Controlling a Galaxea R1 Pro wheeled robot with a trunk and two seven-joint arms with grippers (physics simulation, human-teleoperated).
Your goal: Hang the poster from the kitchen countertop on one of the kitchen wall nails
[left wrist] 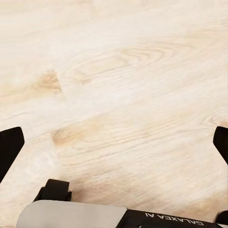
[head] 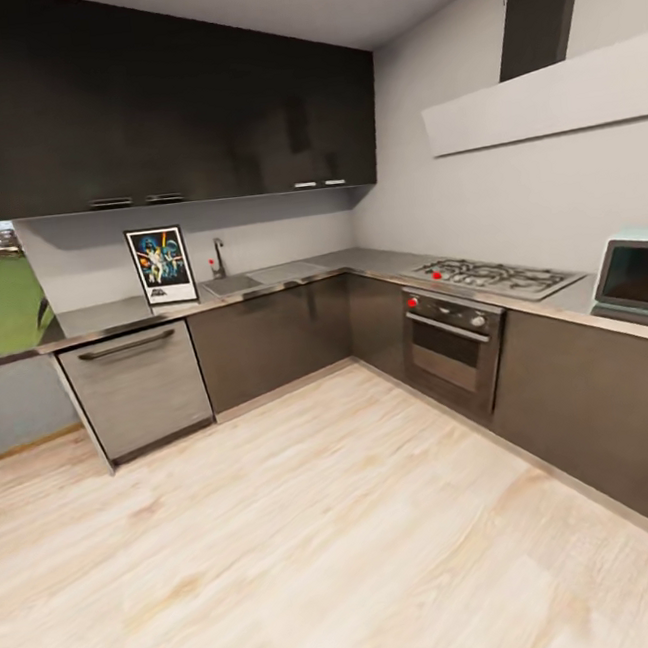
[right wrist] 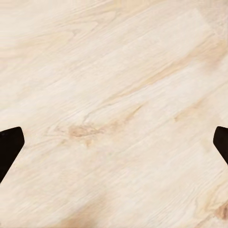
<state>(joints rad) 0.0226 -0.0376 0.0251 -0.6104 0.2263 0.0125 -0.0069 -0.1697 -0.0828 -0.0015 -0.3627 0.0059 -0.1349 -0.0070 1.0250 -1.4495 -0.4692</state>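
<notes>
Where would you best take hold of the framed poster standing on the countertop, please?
Probably its side edges, near the middle, coming from the front. The poster stands upright against the backsplash on the countertop, left of the tap, so its back is blocked and its thin frame suits an edge pinch.

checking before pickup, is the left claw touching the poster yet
Apart: the head view shows the poster standing on the far countertop, while the left wrist view shows the left claw over floor.

Gas hob (head: 493, 278) above oven (head: 451, 344); teal microwave (head: 639, 283) beside; dishwasher (head: 138, 387) left.
</notes>
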